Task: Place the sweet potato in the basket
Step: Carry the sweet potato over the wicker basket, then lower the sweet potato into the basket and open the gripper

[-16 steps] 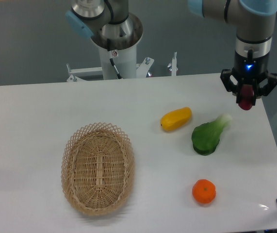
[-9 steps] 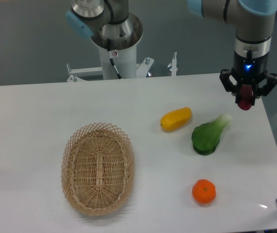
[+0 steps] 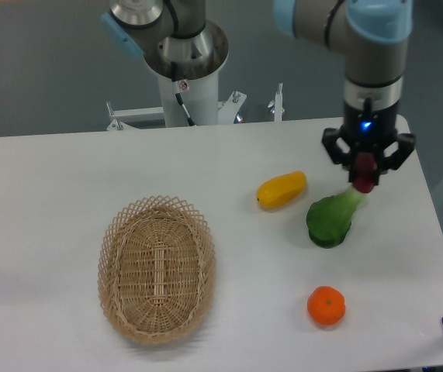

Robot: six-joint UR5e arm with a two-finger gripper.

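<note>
My gripper (image 3: 365, 172) hangs above the right side of the table, shut on the sweet potato (image 3: 365, 174), a slim reddish-purple piece that sticks down between the fingers. It hovers high over the pale stem end of a green vegetable. The basket (image 3: 157, 267), an oval tan wicker one with a lacy rim, sits at the front left of the table, far from the gripper, and nothing shows inside it.
A yellow-orange oblong vegetable (image 3: 281, 190) lies mid-table. The green leafy vegetable (image 3: 332, 216) lies right of it, under the gripper. A round orange fruit (image 3: 326, 305) sits near the front right. The robot's base column (image 3: 184, 70) stands behind the table.
The gripper has moved left and slightly toward the front with the sweet potato held in it, from near the table's right edge to above the green vegetable's stem.
</note>
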